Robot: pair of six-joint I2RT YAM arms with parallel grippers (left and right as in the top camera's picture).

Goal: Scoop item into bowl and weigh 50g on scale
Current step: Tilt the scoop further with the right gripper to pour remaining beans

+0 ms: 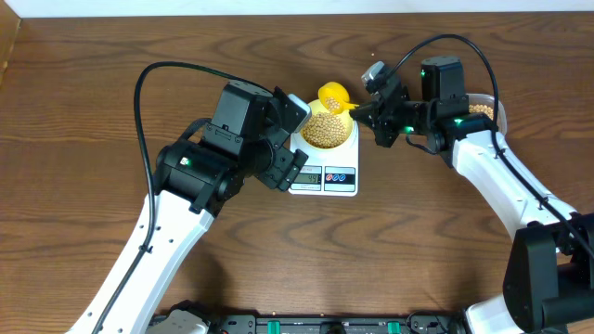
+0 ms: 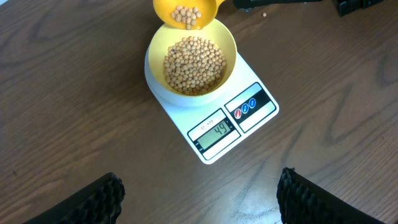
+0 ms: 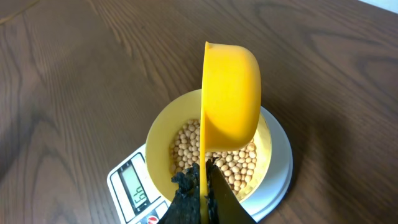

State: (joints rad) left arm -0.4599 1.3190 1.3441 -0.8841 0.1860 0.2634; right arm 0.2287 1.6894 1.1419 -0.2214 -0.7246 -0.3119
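Note:
A pale yellow bowl (image 2: 155, 46) heaped with tan beans (image 2: 194, 64) sits on the white scale (image 2: 258, 115), whose display (image 2: 214, 134) reads 49. My right gripper (image 3: 204, 185) is shut on the handle of a yellow scoop (image 3: 230, 93). The scoop is tipped on its side over the bowl's far rim, and in the left wrist view it still holds several beans (image 2: 186, 17). Over the left edge of the scale, my left gripper (image 2: 200, 185) stands wide open with nothing between its fingers. From overhead, the scoop (image 1: 333, 95) hangs just behind the bowl (image 1: 327, 131).
A clear tub (image 1: 484, 109) holding more beans stands at the right, partly hidden behind my right arm. One stray bean (image 2: 265, 14) lies on the wood beyond the scale. My left arm (image 1: 200, 172) reaches in from the lower left.

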